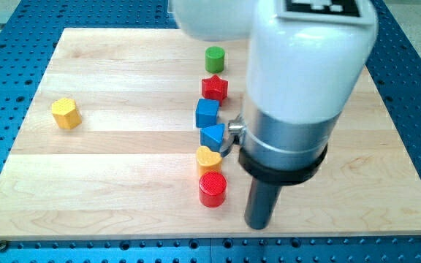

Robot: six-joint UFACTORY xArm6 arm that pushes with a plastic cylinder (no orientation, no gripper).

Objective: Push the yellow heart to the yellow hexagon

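So, only the one camera view to go on. The yellow heart (pixel 208 158) sits near the middle of the bench (pixel 123 183), fifth in a line of six blocks: green cylinder (pixel 214 58) at 12 o'clock, then red star (pixel 214 88), blue cube (pixel 207 112), blue triangle (pixel 213 135), the heart, and a red cylinder (pixel 212 189) at 6. The heart touches the red cylinder and sits just under the triangle. The yellow hexagon (pixel 66 113) is well apart, out around 9–10 o'clock from the heart.

No jaws on this tool, so nothing is grasped, it's just a plain dark rod. My tip (pixel 258 225) is down at roughly 4 o'clock of the heart, beside the red cylinder and not touching anything. I'd guess it's parked on that side so it can shove the heart toward 9.

Blocks look like smooth, painted chunky pieces; the bench is pale wood planks with visible grain, on a blue perforated base (pixel 6 88).
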